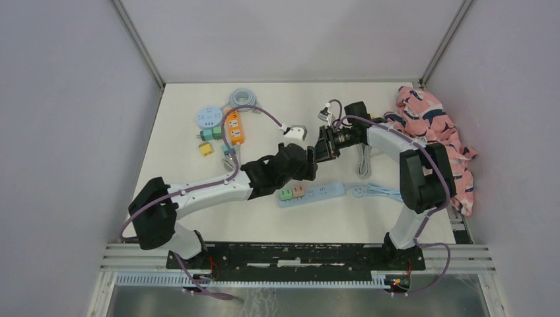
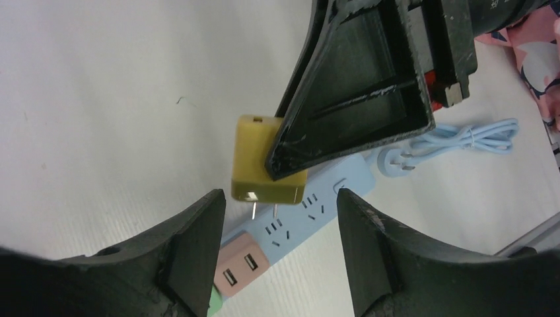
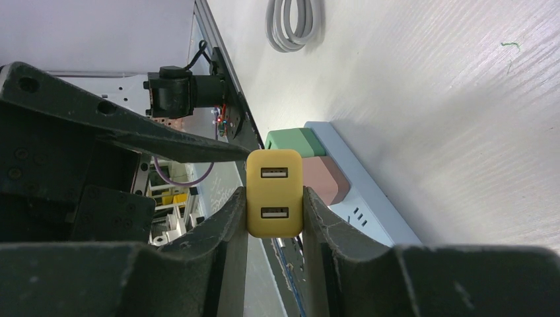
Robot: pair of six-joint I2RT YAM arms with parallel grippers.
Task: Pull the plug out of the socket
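A yellow two-port USB plug (image 3: 275, 191) is clamped between the fingers of my right gripper (image 3: 275, 212), which is shut on it. The plug (image 2: 261, 165) hangs clear of the light-blue socket strip (image 2: 333, 193), its two prongs bare above the strip's slots. The strip (image 1: 310, 192) lies on the table with a pink plug (image 2: 238, 265) and a green plug (image 3: 294, 140) seated at one end. My left gripper (image 2: 280, 228) hovers over the strip just below the yellow plug, open with nothing between its fingers. In the top view both grippers (image 1: 318, 155) meet above the strip.
The strip's pale blue cable (image 2: 462, 140) is bundled beside it. A pink patterned cloth (image 1: 436, 132) lies at the right edge. At the back left are a grey cable coil (image 1: 243, 98), an orange strip (image 1: 234, 129), a round socket (image 1: 209, 117) and small plugs (image 1: 210, 137).
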